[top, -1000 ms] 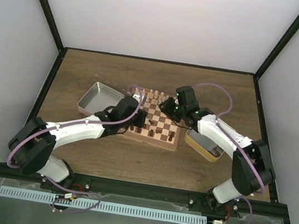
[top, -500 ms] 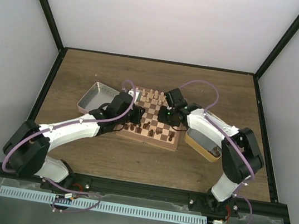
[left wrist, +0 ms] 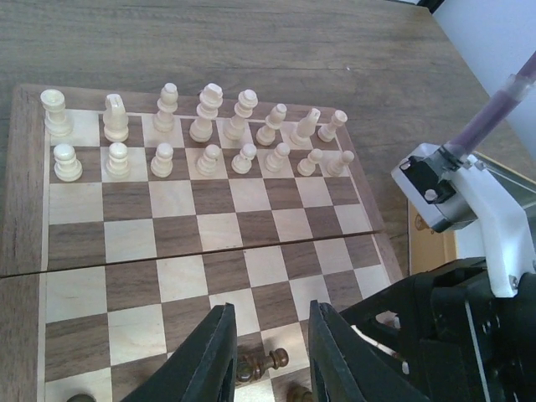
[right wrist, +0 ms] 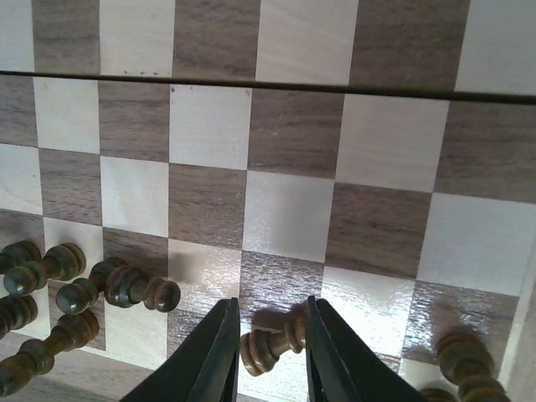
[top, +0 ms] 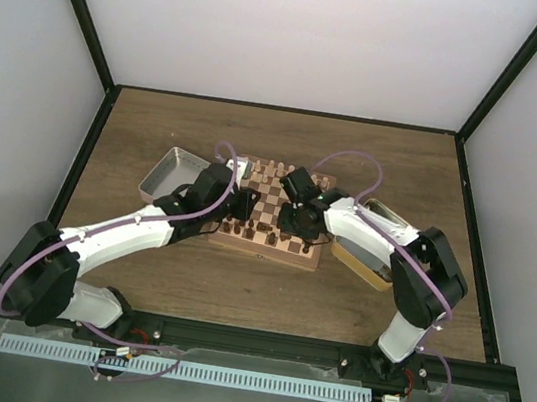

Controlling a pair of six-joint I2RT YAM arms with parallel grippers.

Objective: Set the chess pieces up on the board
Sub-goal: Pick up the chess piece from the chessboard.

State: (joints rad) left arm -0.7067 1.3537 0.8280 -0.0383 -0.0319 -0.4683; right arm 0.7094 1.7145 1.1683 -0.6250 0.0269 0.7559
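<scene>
RISK | left gripper (left wrist: 271,322): narrow gap, dark piece (left wrist: 261,363) lying unclamped between fingers, bottom centre | right gripper (right wrist: 270,310): narrow around lying piece (right wrist: 270,345), bottom centre; grip not discernible | hazard: round piece pivots or slips, scattering fallen pieces (right wrist: 109,285) lower left on board (right wrist: 289,218); arms close, collision possible.

Board (left wrist: 209,230) light-dark brown checkered; chess pieces (right wrist: 134,287) dark brown and cream.

board (right wrist: 293,209): glossy wood | chess pieces (right wrist: 134,289): dark and light wood | tin (top: 171,174): metal
</scene>
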